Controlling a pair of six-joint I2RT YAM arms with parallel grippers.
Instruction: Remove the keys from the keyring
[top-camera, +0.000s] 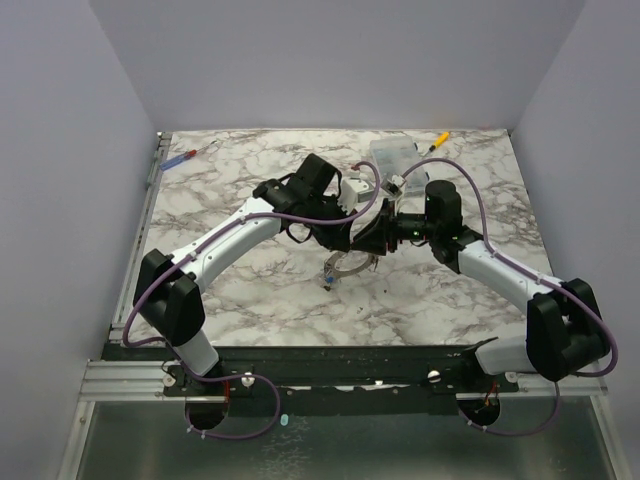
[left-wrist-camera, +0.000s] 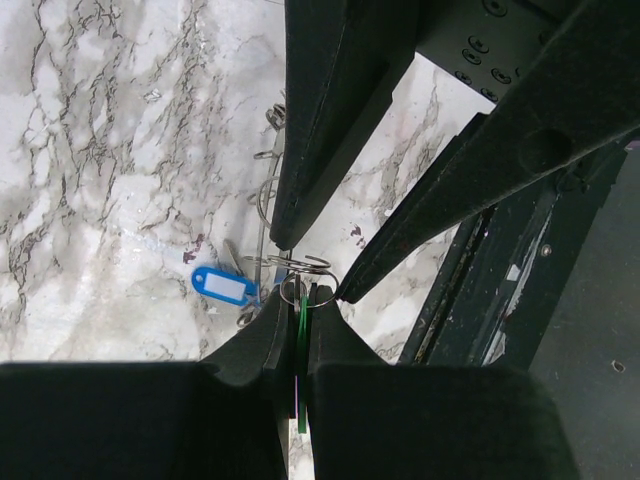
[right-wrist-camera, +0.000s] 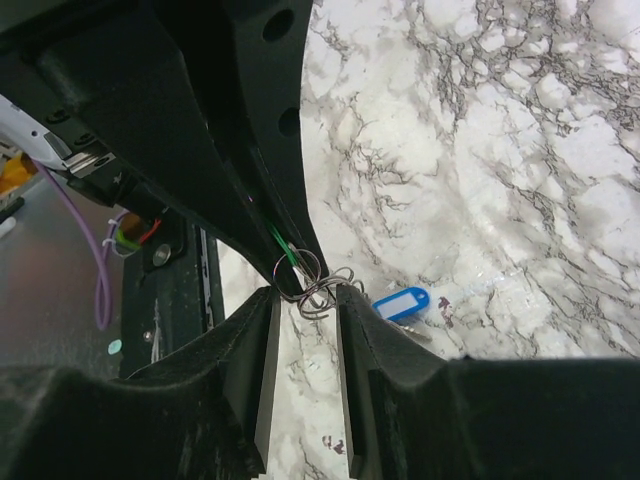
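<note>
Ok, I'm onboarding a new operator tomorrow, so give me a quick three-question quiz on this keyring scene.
1. True or false: the blue tag sits free, between neither arm's fingers.
2. Which arm clamps the green tag? A left, B right, C neither.
3. Fill in: the yellow-handled screwdriver lies near the table's ___ edge.

Key: 1 true. 2 A, the left gripper is shut on it. 3 far.
</note>
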